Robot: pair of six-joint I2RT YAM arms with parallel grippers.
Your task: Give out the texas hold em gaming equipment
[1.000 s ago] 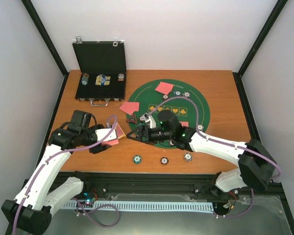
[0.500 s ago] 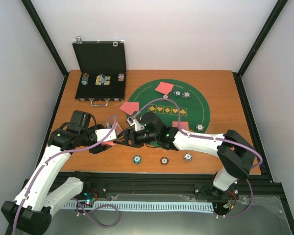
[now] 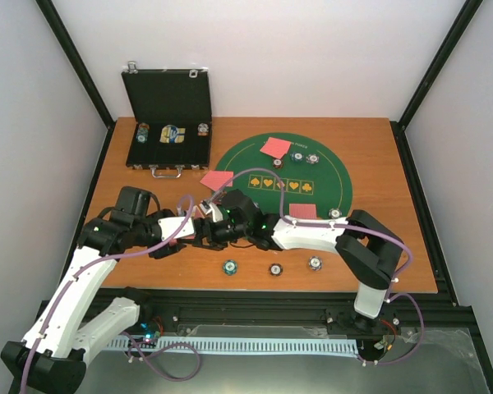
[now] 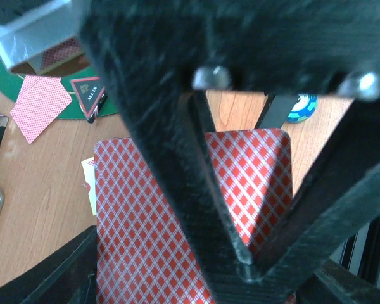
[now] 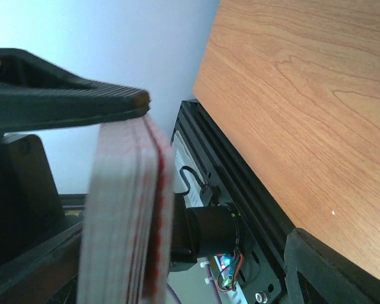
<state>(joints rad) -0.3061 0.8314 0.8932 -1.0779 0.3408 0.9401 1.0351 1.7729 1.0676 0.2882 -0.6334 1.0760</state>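
My left gripper [image 3: 186, 228] is shut on a deck of red-backed playing cards [image 4: 139, 215], held above the wood left of the mat. My right gripper [image 3: 204, 233] has reached across to it. Its jaws stand open with the deck's edge [image 5: 130, 215] between them, close under the upper finger [image 5: 69, 101]. Single cards [image 3: 275, 148] [image 3: 217, 180] [image 3: 302, 211] lie on and beside the mat. Three striped chips [image 3: 228, 267] [image 3: 275, 268] [image 3: 315, 263] sit near the front edge. The black triangle marker [image 4: 88, 94] shows in the left wrist view.
The round green felt mat [image 3: 329, 176] covers the table's middle right and carries more chips [image 3: 297, 158] [image 3: 335, 213]. The open black case [image 3: 168, 146] stands at the back left with chips and discs inside. The right arm stretches low across the mat's near edge.
My right arm has swung left off the mat until its open jaws reach the deck. The left arm and its deck have barely moved.
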